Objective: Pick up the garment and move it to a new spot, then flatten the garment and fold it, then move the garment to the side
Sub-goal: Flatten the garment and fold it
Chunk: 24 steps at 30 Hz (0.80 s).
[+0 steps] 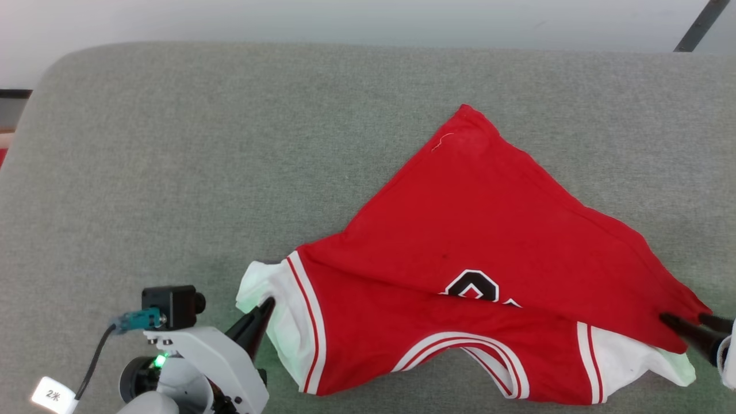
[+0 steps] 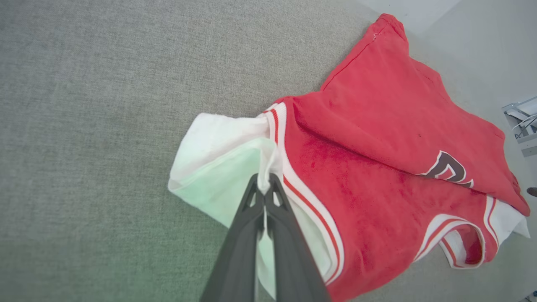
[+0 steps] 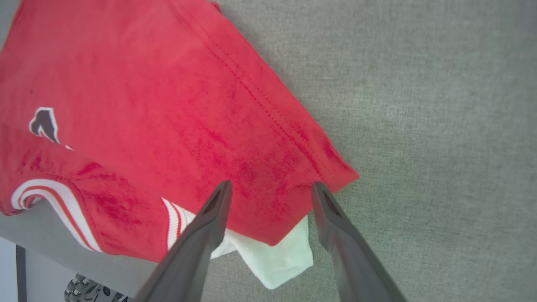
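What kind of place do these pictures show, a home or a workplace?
Most likely a robot test space, though that is uncertain: a wide grey cloth-covered surface bears one garment, the left gripper and right gripper are at its two ends, and a pale plain area lies beyond.

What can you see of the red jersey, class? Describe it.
The garment is a red, soft-looking jersey with white sleeves, striped trim and black-white lettering half hidden under a fold. It lies rumpled on the grey fabric surface. The left gripper pinches one white sleeve, fingers shut; the right gripper, fingers open, straddles the opposite corner.
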### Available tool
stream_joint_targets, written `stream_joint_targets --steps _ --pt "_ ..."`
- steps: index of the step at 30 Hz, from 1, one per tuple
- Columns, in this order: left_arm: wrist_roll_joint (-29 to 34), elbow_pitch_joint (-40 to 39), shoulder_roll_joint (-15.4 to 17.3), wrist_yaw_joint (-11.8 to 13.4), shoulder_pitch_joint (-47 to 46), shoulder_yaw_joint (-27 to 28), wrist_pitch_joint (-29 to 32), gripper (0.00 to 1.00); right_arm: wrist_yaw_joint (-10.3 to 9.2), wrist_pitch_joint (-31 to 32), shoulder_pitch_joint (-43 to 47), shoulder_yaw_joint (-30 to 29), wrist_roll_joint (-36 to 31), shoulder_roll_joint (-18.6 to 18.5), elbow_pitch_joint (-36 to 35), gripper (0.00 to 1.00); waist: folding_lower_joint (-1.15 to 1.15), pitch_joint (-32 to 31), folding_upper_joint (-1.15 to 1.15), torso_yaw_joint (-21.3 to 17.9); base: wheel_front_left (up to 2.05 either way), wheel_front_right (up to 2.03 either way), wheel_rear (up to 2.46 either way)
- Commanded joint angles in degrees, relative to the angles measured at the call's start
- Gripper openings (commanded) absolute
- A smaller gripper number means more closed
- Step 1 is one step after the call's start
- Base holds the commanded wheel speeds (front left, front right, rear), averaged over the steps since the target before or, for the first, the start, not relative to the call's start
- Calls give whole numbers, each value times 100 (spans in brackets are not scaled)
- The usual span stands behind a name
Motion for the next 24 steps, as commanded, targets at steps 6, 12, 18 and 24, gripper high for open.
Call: stream_joint_targets --steps 6,12,18,24 --pt "57 -8 -93 -51 -90 -56 -1 0 -5 -76 -274 -14 -55 -52 -752 100 0 113 0 142 0 0 0" --pt "142 67 -267 -154 -275 -185 31 0 -5 -743 -1021 613 -218 -346 -864 100 0 260 0 406 0 0 0" --pt "225 262 -538 -347 -571 -383 93 0 -6 -1409 -2013 1468 -285 -736 -145 100 0 411 0 834 0 0 0" --pt "301 560 -898 -587 -871 -598 127 0 -5 -1664 -3062 2305 -144 -1035 953 100 0 548 0 1309 0 0 0"
